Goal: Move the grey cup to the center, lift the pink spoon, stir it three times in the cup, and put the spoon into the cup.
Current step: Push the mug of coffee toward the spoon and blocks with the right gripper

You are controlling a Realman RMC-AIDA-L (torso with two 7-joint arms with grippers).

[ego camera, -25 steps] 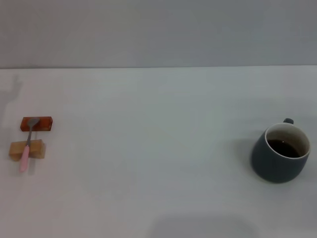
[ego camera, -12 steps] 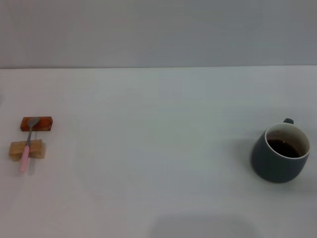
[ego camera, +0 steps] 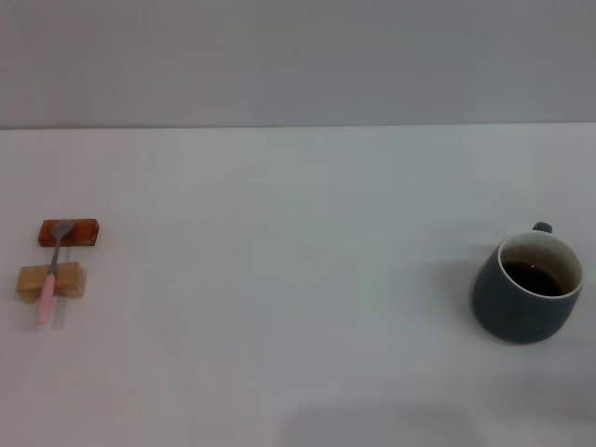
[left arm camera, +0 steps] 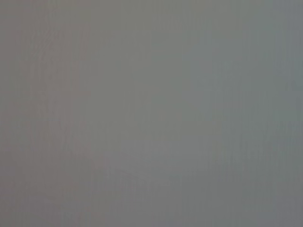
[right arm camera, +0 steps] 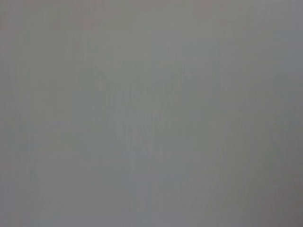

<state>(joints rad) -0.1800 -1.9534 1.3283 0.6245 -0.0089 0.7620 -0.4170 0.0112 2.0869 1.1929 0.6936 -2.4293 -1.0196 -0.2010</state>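
Squat blue-grey ceramic cup [ego camera: 526,289], far right of white bench [ego camera: 279,279]: grip body, slide level, avoid spilling. Jaws: unseen, cannot tell.

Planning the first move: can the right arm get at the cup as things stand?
Probably yes. The cup stands alone on the robot's right, open table all round; spoon and blocks lie far left. The arm itself is out of view.

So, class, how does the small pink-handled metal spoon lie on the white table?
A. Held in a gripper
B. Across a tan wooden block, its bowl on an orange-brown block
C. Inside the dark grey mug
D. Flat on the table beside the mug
B: the small pink-handled metal spoon bridges the tan wooden block and orange-brown block, far from the dark grey mug.
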